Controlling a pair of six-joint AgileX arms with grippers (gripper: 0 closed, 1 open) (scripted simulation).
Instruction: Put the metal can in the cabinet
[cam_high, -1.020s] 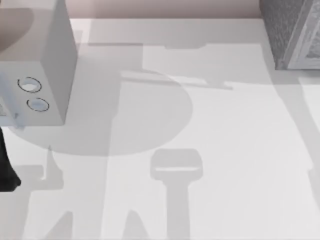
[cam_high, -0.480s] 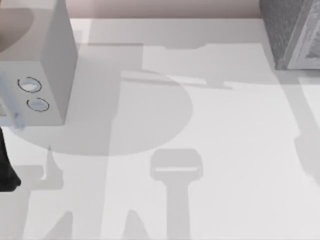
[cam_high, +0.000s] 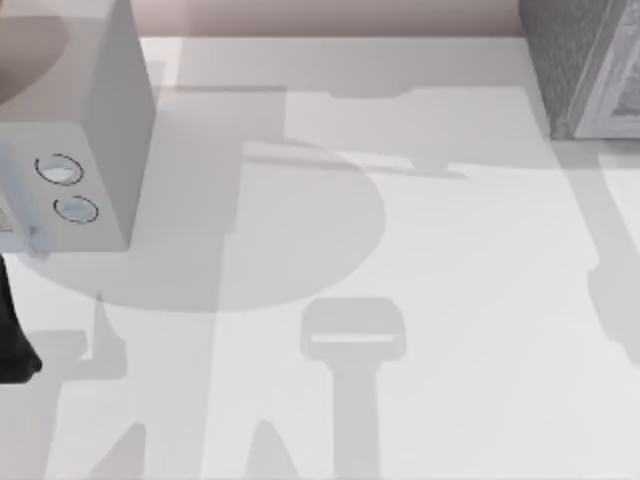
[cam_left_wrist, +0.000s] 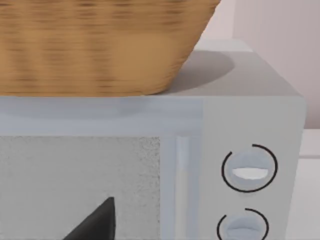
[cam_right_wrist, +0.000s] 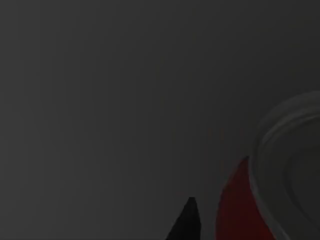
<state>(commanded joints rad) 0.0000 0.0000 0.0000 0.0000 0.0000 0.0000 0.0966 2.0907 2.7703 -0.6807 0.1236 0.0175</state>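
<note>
pale worktop (cam_high: 450, 300) crossed by grey shadows; microwave (cam_high: 90, 150) at its left, grey cabinet (cam_high: 585, 60) at its right. metal can (cam_right_wrist: 240, 210) in dark right wrist view; jaws' state unclear.

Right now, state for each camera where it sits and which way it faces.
Top view: above the table, looking down; left arm at the left edge.
Left wrist view: on the left arm, facing the microwave under a wicker basket.
Right wrist view: dark; metal can close by.
Shared: top and left wrist views show the microwave's dials.
</note>
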